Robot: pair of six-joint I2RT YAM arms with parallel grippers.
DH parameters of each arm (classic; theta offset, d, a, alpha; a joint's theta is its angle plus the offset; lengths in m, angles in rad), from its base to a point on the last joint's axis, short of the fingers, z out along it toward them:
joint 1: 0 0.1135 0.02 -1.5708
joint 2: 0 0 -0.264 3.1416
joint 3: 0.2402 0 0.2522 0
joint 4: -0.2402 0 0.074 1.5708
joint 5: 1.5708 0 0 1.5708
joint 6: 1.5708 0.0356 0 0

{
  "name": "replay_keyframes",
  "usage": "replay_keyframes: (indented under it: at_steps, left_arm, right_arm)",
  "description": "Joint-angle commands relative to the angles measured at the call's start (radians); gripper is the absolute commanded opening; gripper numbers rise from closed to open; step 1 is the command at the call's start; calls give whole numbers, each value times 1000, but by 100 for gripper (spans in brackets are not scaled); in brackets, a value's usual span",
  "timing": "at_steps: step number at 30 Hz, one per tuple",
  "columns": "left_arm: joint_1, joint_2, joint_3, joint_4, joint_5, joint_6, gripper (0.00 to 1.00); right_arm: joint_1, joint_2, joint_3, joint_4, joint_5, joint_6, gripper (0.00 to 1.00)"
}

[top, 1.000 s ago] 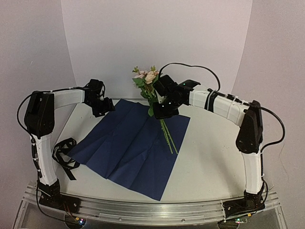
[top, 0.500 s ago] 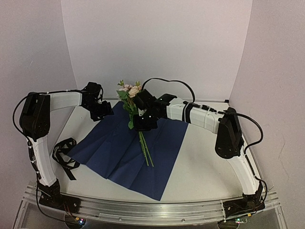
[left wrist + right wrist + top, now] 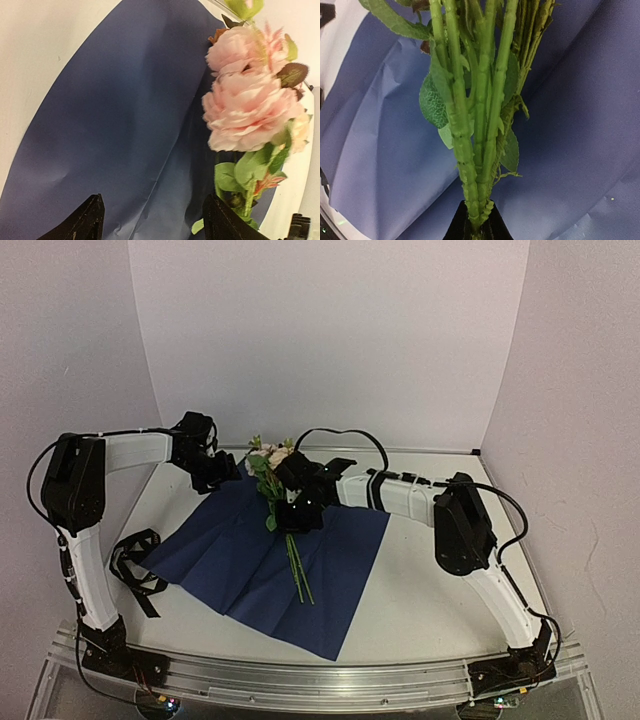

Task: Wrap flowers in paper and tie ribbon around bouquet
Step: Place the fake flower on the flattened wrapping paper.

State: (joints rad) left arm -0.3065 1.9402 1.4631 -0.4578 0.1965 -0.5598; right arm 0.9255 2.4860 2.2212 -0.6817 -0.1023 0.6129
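Right gripper (image 3: pixel 477 229): clamping tight on the stems of the flowers (image 3: pixel 268 460), holding them over the paper (image 3: pixel 240 560), navy face up, rose heads pointing toward the back wall. Left gripper (image 3: pixel 214 472): hovering wide apart at the paper's far corner, gripping nothing. Ribbon (image 3: pixel 135 562): lying bunched on the table (image 3: pixel 440 580), touching the paper's left corner.

The top external camera looks down from behind the arm bases over the whole desk (image 3: pixel 440 580). The left wrist camera faces the flowers (image 3: pixel 250 105) closely at their heads. The right wrist camera looks along their stems, closer still. All three share the navy paper (image 3: pixel 240 560).
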Motion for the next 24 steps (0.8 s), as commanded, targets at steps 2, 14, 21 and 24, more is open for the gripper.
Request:
replay_keyframes:
  at_steps: [2, 14, 21, 24]
  left_arm:
    - [3, 5, 9, 48, 27, -14, 70]
    - [2, 39, 19, 60, 54, -21, 69]
    - [1, 39, -14, 97, 94, -43, 69]
    - [1, 42, -20, 110, 112, -45, 69]
  right_arm:
    - [-1, 10, 4, 36, -7, -25, 8]
    - [-16, 79, 90, 35, -2, -29, 14]
    - [-20, 2, 30, 36, 31, -58, 76]
    - [-26, -68, -31, 38, 69, -92, 97]
